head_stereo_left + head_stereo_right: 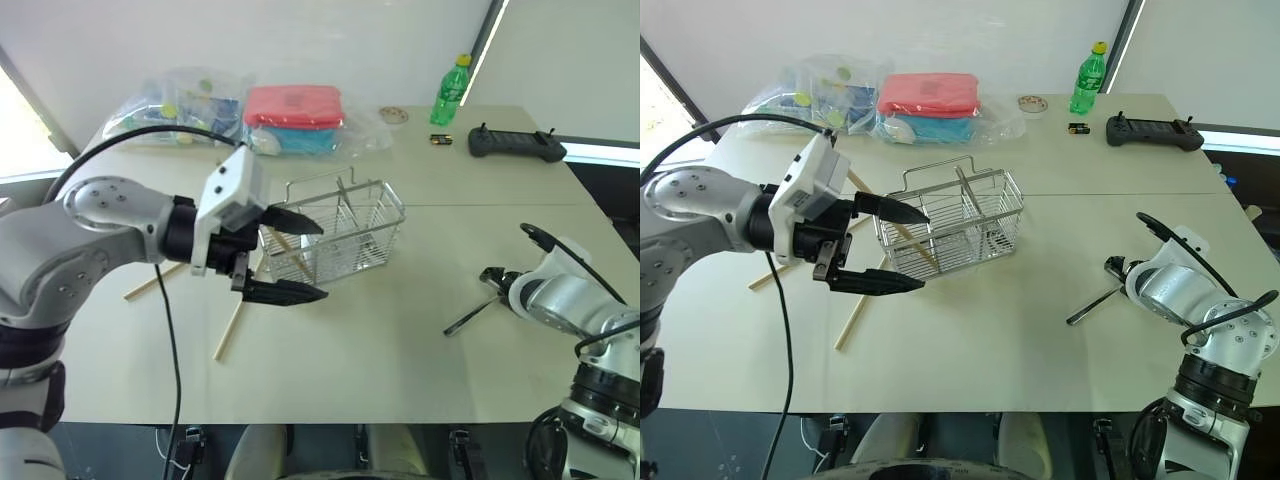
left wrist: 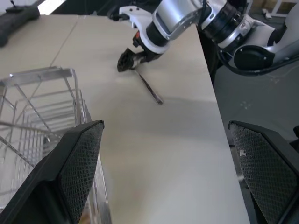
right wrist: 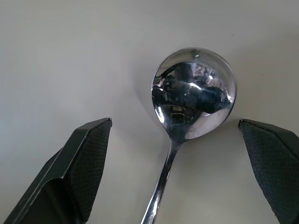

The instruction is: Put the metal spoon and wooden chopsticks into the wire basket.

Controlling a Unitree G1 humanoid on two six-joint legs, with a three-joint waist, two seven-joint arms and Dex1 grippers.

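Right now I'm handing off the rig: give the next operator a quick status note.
Left gripper: open, empty, hovering beside the wire basket.
Right gripper: open, fingers straddling the metal spoon, which lies flat on the table, not gripped yet.
Wooden chopsticks: one on the table near the basket's left end, another partly hidden behind the left arm, one leaning by the basket; whether it is inside is unclear.
Done: nothing clearly binned.
Left: grasp the spoon, drop it in, then the chopsticks.
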